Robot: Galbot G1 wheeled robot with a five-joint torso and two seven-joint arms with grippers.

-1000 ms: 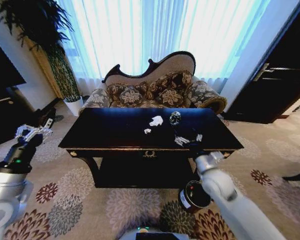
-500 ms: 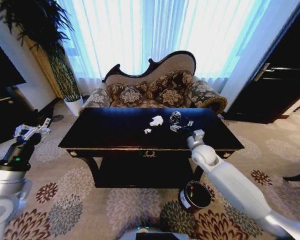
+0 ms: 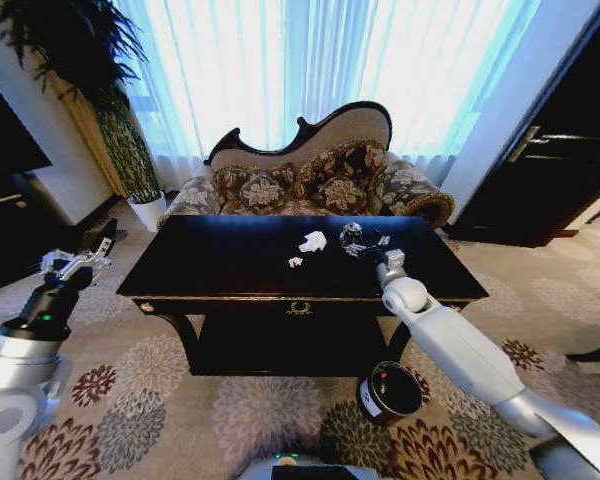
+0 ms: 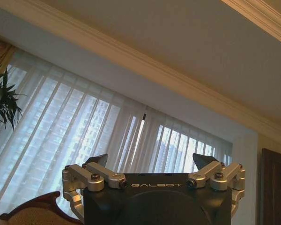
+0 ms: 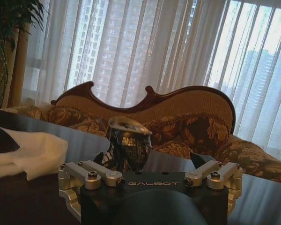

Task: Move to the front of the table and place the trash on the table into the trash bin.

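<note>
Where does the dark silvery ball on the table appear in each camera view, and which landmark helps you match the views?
Head view: dark silvery ball on the table, right of centre, just beyond the right gripper.
Right wrist view: ball at centre, between the open fingers.
Left wrist view: not in it.
Shared landmark: the sofa's curved wooden back.

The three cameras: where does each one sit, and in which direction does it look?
Head view: from the robot's head, looking forward and down at the table, both arms showing.
Left wrist view: on the left arm, looking up at curtains and ceiling past the open left gripper.
Right wrist view: low over the table, facing the sofa, the right gripper open.
Shared: head and right wrist views show the silvery ball and white paper.
</note>
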